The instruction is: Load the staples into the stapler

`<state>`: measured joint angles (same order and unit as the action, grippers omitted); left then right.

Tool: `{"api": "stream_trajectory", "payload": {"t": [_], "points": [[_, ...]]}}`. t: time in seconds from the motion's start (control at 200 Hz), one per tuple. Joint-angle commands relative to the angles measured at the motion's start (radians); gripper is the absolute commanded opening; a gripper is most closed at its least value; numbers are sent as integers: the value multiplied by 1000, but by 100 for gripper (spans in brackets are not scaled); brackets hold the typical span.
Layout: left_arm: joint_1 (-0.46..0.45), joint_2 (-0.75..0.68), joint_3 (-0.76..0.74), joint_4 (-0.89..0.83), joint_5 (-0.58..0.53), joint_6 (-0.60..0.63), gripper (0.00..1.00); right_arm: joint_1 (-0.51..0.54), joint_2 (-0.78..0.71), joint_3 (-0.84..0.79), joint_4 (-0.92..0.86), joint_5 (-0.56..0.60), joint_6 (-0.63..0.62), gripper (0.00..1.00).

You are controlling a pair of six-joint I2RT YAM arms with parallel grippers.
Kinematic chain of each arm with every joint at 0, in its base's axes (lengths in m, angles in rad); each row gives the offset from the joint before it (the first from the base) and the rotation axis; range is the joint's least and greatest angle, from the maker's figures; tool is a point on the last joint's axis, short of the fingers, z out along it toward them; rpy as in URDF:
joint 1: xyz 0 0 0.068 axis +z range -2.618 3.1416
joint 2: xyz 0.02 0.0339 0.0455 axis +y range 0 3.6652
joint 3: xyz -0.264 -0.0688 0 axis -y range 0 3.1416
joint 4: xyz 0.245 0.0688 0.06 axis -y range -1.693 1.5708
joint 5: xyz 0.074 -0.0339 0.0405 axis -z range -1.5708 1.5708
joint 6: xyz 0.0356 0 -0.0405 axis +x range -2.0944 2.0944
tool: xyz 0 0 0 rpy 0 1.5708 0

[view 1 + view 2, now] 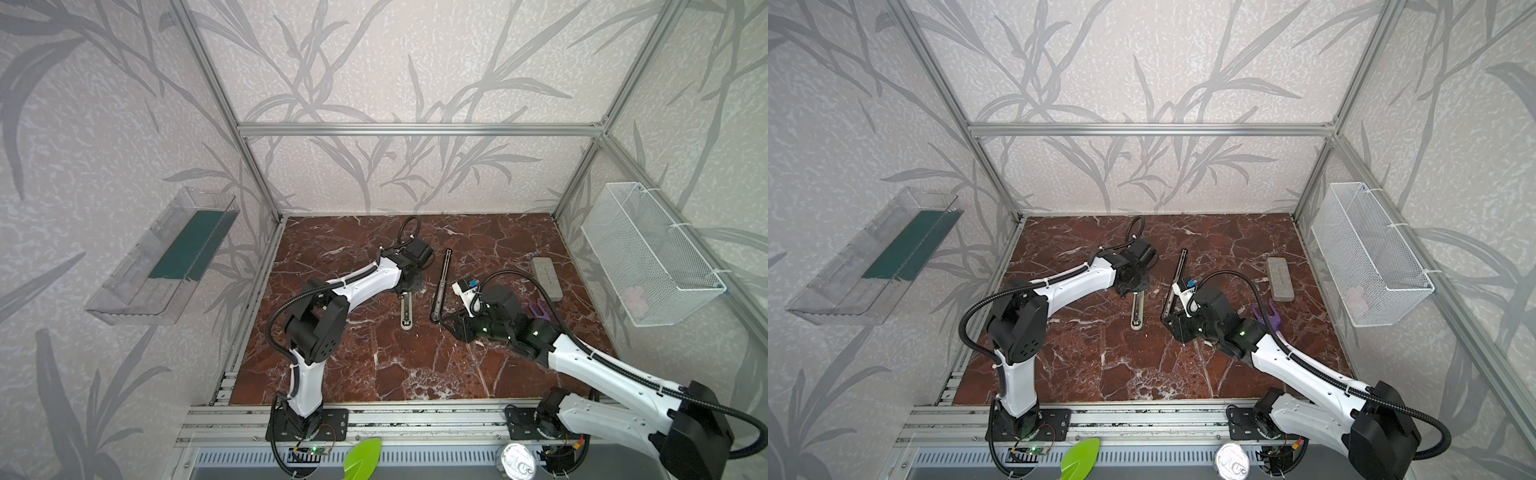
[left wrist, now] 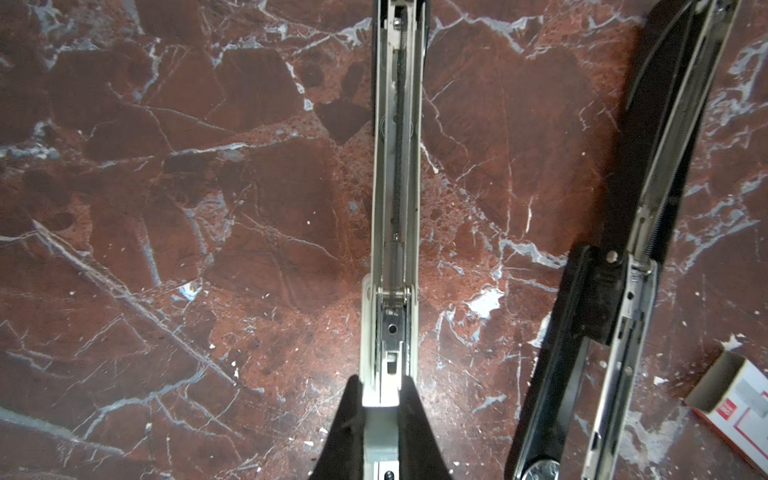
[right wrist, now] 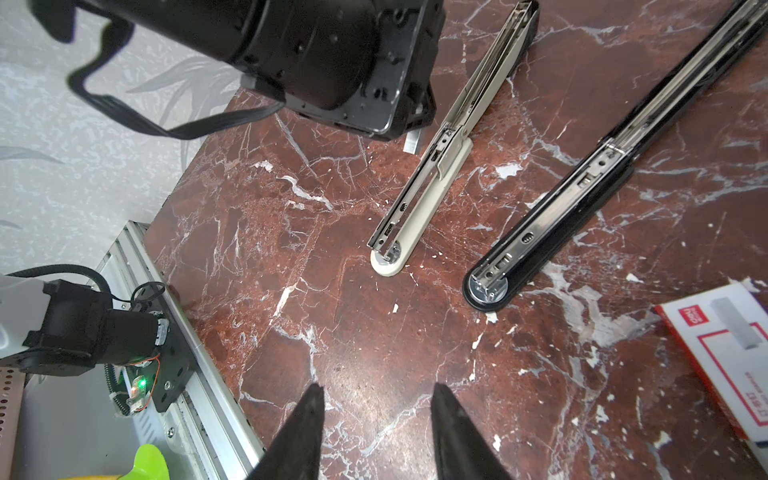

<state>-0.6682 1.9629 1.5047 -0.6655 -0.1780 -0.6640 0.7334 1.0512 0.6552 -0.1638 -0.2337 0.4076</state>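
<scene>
Clamping a small strip of staples, the left hand [image 2: 380,380] has the opened white stapler's long axis running straight ahead of it. The staple box lies on the bench [image 3: 332,291] beside the right hand [image 3: 376,388], outside its spread, empty fingers, so that hand is nearer. The black stapler [image 3: 552,208] lies between the box and the white stapler, touching neither.

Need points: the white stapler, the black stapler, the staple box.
white stapler [image 3: 424,214]: right wrist view, on its cream base beside the metal rail.
black stapler [image 3: 548,216]: right wrist view, on its metal rail, toward the rounded end.
staple box [image 3: 723,365]: right wrist view, on the printed top face.
</scene>
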Motion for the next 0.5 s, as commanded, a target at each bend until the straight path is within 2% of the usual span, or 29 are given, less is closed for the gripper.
{"api": "stream_trajectory", "payload": {"t": [0.0,0.495], "points": [[-5,29,29,-13,-35,0,12,8,-22,7,-36,26,-4,44],[-17,83,62,0,-32,-2,12,8,-57,10,-78,57,-16,44]]}}
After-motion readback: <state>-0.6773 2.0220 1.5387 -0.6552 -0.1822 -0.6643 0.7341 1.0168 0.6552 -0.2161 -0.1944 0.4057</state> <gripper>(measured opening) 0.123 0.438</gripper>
